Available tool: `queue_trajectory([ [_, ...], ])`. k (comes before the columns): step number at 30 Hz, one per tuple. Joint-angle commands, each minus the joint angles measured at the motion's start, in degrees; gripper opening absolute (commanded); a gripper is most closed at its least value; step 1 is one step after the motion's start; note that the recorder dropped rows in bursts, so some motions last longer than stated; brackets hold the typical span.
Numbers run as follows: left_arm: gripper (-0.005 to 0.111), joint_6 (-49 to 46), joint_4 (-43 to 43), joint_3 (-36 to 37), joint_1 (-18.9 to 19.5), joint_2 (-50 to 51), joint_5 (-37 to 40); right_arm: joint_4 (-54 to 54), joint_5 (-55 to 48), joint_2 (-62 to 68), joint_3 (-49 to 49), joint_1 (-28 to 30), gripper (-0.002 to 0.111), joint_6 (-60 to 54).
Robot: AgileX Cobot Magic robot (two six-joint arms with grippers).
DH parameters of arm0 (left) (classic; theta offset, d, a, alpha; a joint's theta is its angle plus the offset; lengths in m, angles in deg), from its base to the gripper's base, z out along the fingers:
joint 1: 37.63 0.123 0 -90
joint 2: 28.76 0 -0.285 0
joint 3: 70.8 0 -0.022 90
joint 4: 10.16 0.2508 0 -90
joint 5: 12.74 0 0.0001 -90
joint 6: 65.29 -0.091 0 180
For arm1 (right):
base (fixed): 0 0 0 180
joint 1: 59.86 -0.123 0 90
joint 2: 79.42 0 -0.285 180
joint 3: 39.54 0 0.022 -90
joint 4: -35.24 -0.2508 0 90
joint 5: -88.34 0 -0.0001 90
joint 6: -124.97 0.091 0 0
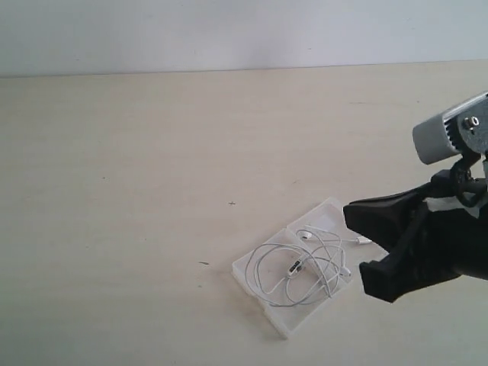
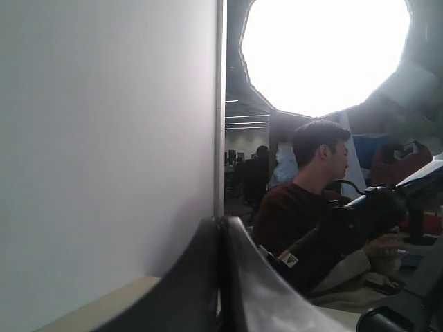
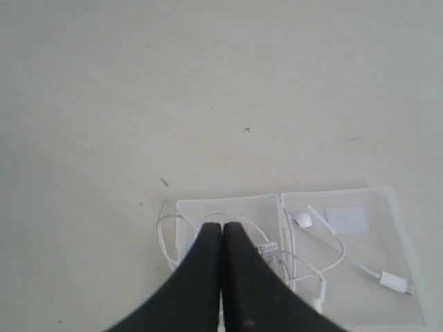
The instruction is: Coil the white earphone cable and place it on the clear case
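The white earphone cable (image 1: 296,267) lies in loose loops on the clear case (image 1: 252,280), which sits open and flat on the table. In the right wrist view the case (image 3: 232,209) shows both halves, one with a white patch (image 3: 348,219); an earbud (image 3: 302,220) and the plug (image 3: 393,281) rest on that half. A loop of the cable (image 3: 159,232) hangs over the left rim onto the table. My right gripper (image 3: 221,227) hovers above the case, shut and holding nothing. My left gripper (image 2: 221,223) is shut, raised and pointing into the room.
The pale wooden table (image 1: 152,191) spreads wide around the case. A white wall (image 1: 229,34) stands behind it. In the left wrist view a seated person (image 2: 311,187) and desks show beyond a white panel.
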Motion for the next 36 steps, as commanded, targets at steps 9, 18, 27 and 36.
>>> queue_trajectory([
  [9, 0.000, 0.63, 1.36, 0.35, 0.14, -0.50, -1.22, -3.75, -5.25, -25.09, -5.14, -0.01, 0.000, 0.80],
  [18, 0.000, 0.51, 1.35, 0.35, 0.14, -0.50, -1.22, -4.15, -5.52, -36.26, -5.14, -0.01, 0.000, 1.24],
  [27, 0.000, 0.51, 1.35, 0.35, 0.14, -0.50, -1.22, 0.10, -6.37, -38.88, -5.29, 0.35, 0.000, -0.31],
  [36, 0.000, 0.51, 1.35, 0.35, 0.14, -0.50, -1.22, 5.54, -0.72, -51.11, -16.17, 18.30, 0.000, 1.96],
])
